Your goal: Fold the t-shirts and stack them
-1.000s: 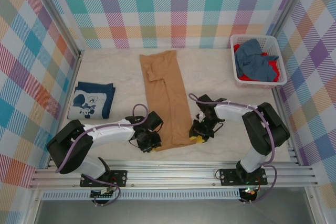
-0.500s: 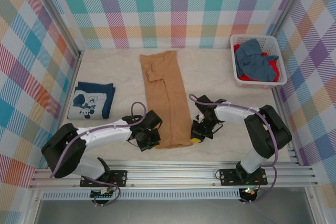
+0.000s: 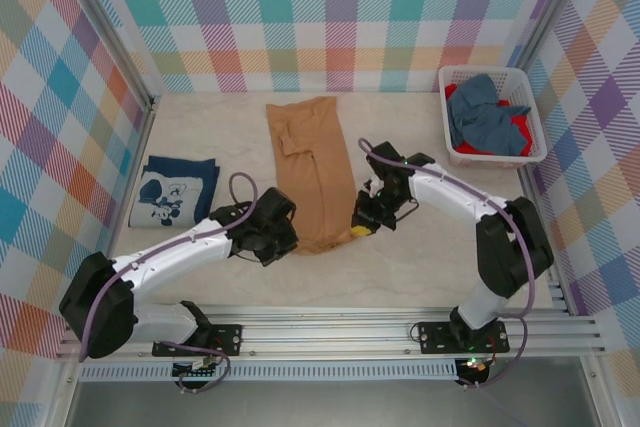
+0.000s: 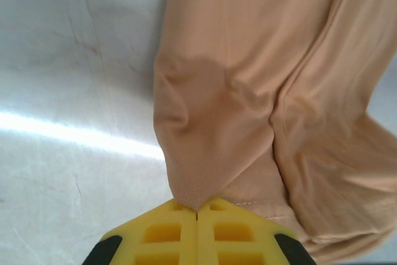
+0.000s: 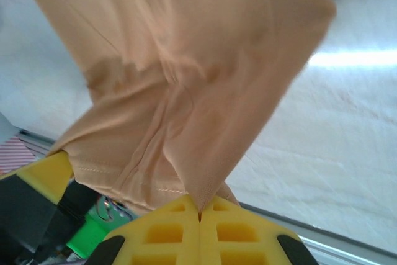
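**Two grippers pinch near hem of tan t-shirt at centre of table**

Seen from above, the tan t-shirt [image 3: 308, 162] lies as a long, narrow strip down the middle of the frame. Its far end sits flat near the checked back wall, and its near end is gathered between the two arms. The left gripper [image 3: 288, 240] is clamped on the shirt's lower-left corner, just left of centre. The right gripper [image 3: 361, 226] is clenched on the lower-right corner, a little higher in the frame. The cloth between them narrows and rumples.

In the left wrist view, the yellow fingertips [image 4: 167, 234] meet at the bottom centre of the frame with a peak of tan fabric nipped in the seam between them. The rest of the shirt spreads up and to the right over the pale table [image 4: 74, 60]. The right wrist view shows the same grip: yellow pads [image 5: 164, 234] pressed together at bottom centre on a fold of the shirt, which fans upward across the frame, its stitched hem sagging at lower left.

A folded navy t-shirt [image 3: 176, 192] with a pale print facing up lies at middle left, well apart from both grippers. In the upper right, a white lattice basket [image 3: 480, 71] holds a crumpled blue t-shirt [image 3: 484, 112] on top of a red t-shirt [image 3: 516, 130].
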`<state>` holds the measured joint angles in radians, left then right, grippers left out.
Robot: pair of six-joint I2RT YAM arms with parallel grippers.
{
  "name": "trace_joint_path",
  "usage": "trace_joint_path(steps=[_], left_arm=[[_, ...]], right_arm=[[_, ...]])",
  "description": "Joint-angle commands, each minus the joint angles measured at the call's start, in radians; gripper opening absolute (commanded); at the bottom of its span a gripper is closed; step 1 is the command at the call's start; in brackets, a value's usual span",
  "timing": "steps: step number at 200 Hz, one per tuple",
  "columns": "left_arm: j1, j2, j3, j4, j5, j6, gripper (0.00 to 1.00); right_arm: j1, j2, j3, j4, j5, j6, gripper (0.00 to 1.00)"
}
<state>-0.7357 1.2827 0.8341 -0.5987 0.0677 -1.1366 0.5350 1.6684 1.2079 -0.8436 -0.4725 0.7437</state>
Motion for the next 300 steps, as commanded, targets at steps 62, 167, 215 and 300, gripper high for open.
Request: trace_joint_path(steps=[62,167,215,300], left_arm=[[0.219,0.175,0.207,0.031,0.043,0.127,0.0],[0.346,0.396,0.423,-0.006,0.047,0.234,0.0],[0.398,0.497,0.521,-0.005,0.057,0.267,0.0],[0.459,0.66,0.683,-0.021,0.081,0.32,0.0]], right_arm=[[-0.079,0.242,0.324,-0.071,-0.014,-0.016,0.0],[-0.13,0.491,0.683,-0.138,0.017,-0.021,0.0],[-0.154,0.609,0.868,-0.186,0.011,-0.023,0.0],[-0.186,0.786,1.117,-0.219,-0.029,-0.007,0.0]])
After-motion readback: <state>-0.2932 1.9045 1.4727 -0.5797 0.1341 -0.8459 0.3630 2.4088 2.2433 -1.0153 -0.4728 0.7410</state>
